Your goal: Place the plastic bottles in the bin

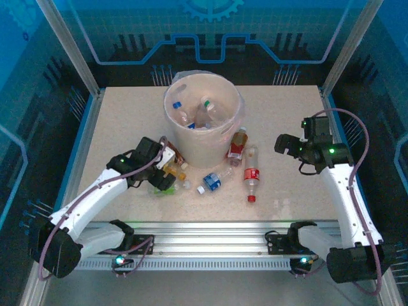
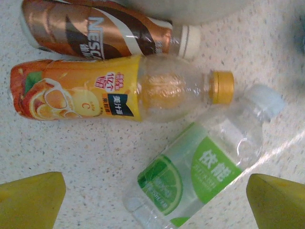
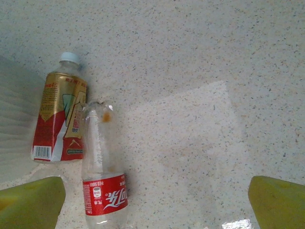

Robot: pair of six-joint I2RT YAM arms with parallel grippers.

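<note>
**binwatcher:** where's everything sitting atm?

**yam_arms:** The big round white bin with the clear bag liner is at the back middle of the speckled beige surface. A few clear plastic bottles are lying inside it. My left jaws are spread wide with nothing in them, hanging over three bottles lying side by side near the bin: a brown-sleeved coffee bottle, an orange-labelled juice bottle with a yellow cap, and a clear bottle with a green lime label. In my left wrist view that last one lies between my yellow fingertips.

**binwatcher:** and the right side?

**yam_arms:** Right jaws are wide apart too, empty, over bare surface. Off to their left lie a clear red-labelled cola bottle and a red-and-gold labelled bottle with a white cap, just beside each other, the gold one near the bin's base. A small blue-labelled bottle lies between the two groups.
</note>
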